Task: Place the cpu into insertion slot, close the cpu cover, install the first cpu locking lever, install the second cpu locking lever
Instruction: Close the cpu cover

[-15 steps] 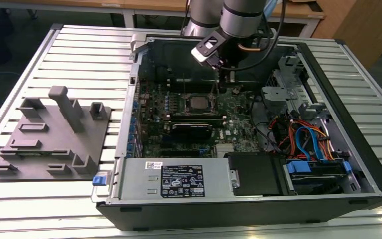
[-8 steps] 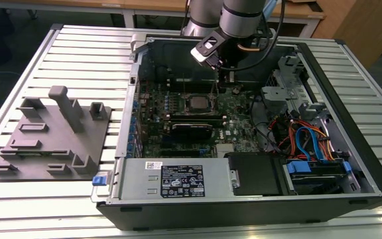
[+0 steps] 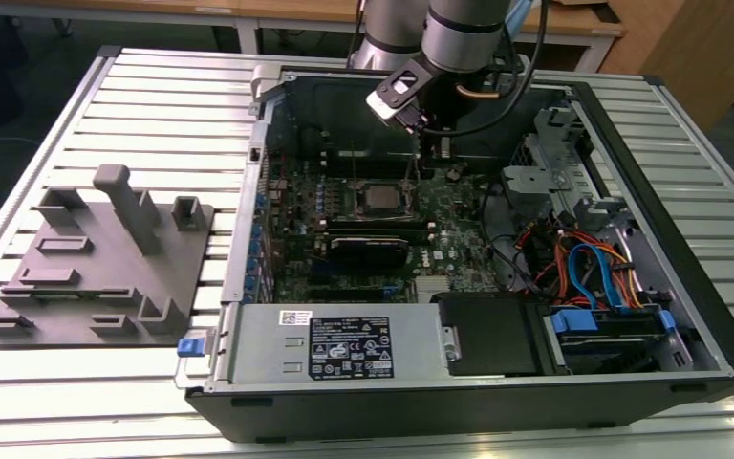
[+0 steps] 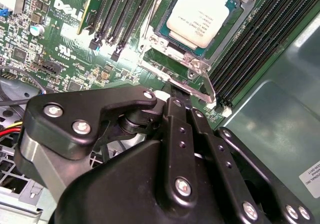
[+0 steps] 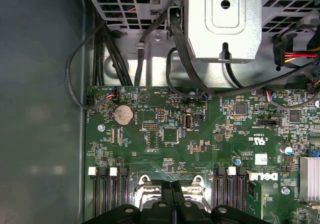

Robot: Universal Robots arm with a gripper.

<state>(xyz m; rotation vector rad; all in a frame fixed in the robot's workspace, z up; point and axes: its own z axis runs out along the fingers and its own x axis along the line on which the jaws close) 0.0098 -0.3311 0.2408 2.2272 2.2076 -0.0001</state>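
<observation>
Hand (image 4: 178, 90) is low over the motherboard (image 5: 165, 139), inside the open computer case (image 3: 469, 411) on the slatted desk (image 3: 163, 86). Fingers (image 4: 176, 129) are pressed together with nothing between them. The tips are just beside the near edge of the cpu cover (image 4: 192, 66); contact unclear. The cpu (image 4: 197, 16) sits flat in the insertion slot (image 4: 161, 29), silver top showing.

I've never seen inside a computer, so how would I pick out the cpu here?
Look into the open black case at the green motherboard on its floor. Near the board's middle sits the cpu: a small flat square with a dull silver top, unlike the long black slots flanking it.
</observation>
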